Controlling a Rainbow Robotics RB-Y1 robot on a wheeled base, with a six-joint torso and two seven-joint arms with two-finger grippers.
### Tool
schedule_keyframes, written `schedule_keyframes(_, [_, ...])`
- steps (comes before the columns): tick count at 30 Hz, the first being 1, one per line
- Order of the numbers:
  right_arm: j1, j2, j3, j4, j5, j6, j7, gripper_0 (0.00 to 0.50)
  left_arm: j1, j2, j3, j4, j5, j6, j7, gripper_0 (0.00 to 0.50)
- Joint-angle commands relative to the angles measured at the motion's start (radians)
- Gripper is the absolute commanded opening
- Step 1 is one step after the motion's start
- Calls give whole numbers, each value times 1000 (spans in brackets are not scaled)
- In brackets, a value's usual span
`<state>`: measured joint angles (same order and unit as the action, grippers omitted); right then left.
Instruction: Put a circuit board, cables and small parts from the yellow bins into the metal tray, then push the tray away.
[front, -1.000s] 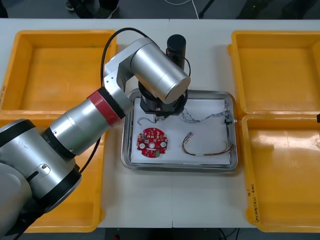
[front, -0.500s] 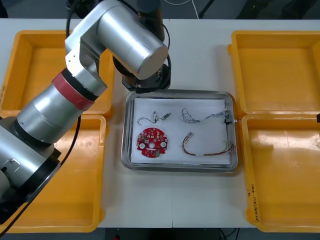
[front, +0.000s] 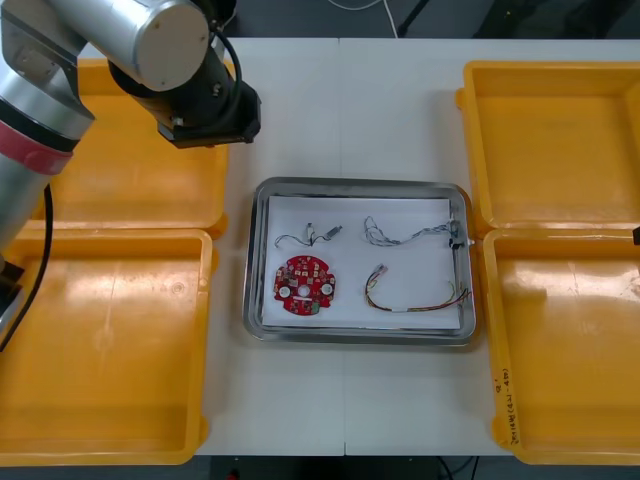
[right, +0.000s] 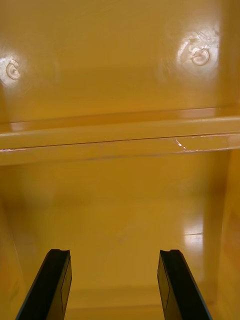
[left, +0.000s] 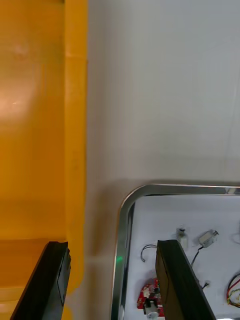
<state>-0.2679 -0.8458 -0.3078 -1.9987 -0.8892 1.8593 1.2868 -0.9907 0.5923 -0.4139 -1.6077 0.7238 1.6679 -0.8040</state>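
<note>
The metal tray, white inside, sits mid-table. In it lie a round red circuit board, a blue and white twisted cable, a red and yellow cable and a thin black cable with small metal parts. My left arm's wrist hangs over the back-left bin's inner edge, behind and left of the tray. The left gripper is open and holds nothing; below it are the tray's corner, the board and the small metal parts. The right gripper is open over a yellow bin floor.
Two yellow bins stand on the left and two on the right. Bare table lies beyond the tray's far edge. A bin rim crosses ahead of the right fingers.
The left arm has drawn back from above the tray's back-left part to the far left, over the back-left bin's edge. The black cable and small parts now lie uncovered in the tray.
</note>
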Motion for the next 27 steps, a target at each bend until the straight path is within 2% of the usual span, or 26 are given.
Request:
schedule_keyframes(1, [6,5,-33,-45,-13,-2,-34,500,-22,116,23,-26,66,30,-14,500])
schedule_keyframes(8, [-1,5,-33,-52,-25,-3,-24,500,20,210,33,-21,158,61,-101,500])
schedule_keyframes(15, [-37,-6,21,-84,-43,-3,-20,500,127,271,64,-69,187,61,-204,500])
schedule_keyframes(19, [-65,-18,78,-118,-45,-3,-24,500,188,290,96,-112,203,65,-211,500])
schedule_keyframes(27, [-157,-19,217,-158,-62,-3,-26,500,374,288,267,-267,218,127,-247,500])
